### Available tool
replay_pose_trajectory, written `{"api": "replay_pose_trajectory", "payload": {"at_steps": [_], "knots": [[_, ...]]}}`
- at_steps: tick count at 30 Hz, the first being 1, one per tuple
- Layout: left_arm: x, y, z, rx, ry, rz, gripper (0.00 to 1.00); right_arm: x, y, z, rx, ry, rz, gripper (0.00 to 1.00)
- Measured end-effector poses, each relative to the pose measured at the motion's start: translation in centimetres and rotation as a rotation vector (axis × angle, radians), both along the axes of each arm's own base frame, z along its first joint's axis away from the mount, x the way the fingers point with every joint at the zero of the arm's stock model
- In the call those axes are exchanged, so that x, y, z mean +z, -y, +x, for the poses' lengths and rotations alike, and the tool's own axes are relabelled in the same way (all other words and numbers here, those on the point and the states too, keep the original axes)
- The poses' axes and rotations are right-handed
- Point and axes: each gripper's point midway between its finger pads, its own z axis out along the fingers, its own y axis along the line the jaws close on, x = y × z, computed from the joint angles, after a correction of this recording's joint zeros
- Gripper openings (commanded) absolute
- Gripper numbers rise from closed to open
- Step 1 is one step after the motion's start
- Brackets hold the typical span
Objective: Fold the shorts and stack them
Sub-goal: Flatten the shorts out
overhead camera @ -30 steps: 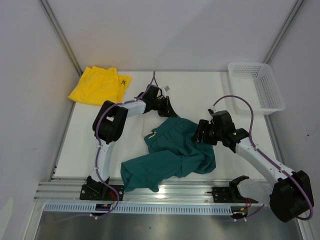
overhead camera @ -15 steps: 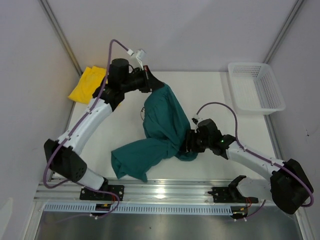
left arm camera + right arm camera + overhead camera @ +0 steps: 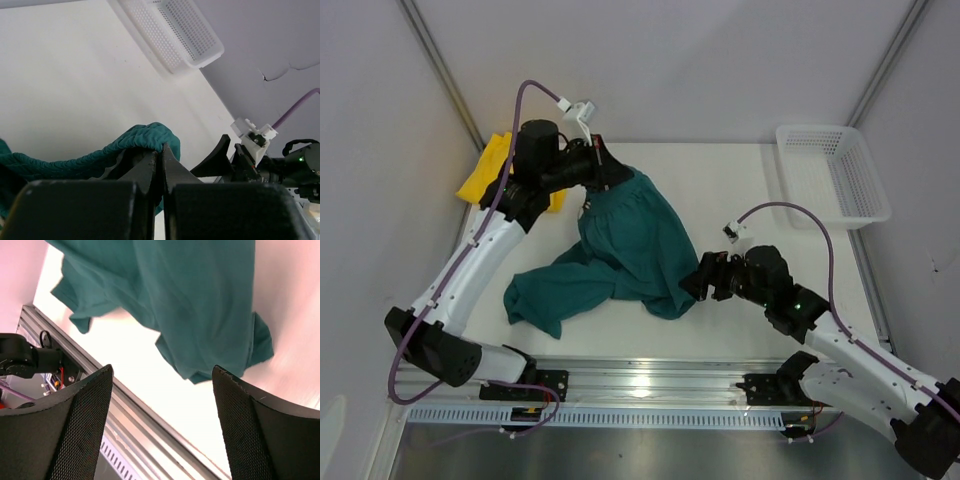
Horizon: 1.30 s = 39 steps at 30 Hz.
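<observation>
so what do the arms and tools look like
The left arm and right arm have white links, black joints and a looping purple cable each. The left tool and right tool are black, with tapered, meshed fingers.

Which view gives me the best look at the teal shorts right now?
Top external: it shows the whole teal shorts, draped from the left end effector down to the table. Left wrist shows only the pinched edge; right wrist shows the lower part, cropped at the top.
</observation>
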Motion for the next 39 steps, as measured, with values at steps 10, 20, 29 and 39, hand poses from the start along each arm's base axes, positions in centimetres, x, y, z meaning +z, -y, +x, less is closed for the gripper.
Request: {"api": "replay_pose_trajectory", "payload": {"at_steps": [10, 20, 29, 39], "knots": [[3.9, -1.5, -2.1, 0.016, 0.078, 0.007, 0.00, -1.7, 0.7, 0.3, 0.002, 0.111, -0.081, 0.81], [7.3, -2.2, -3.7, 0.013, 0.154, -0.011, 0.00, -2.7, 1.3, 2.0, -0.046, 0.230, -0.137, 0.77], [7.8, -2.5, -4.2, 0.007, 0.162, 0.006, 0.00, -1.8, 0.7, 3.5, -0.018, 0.338, -0.155, 0.71], [7.5, -2.6, -4.3, -0.002, 0.165, 0.023, 0.00, -2.1, 1.7, 5.4, 0.002, 0.348, -0.150, 0.70]]}}
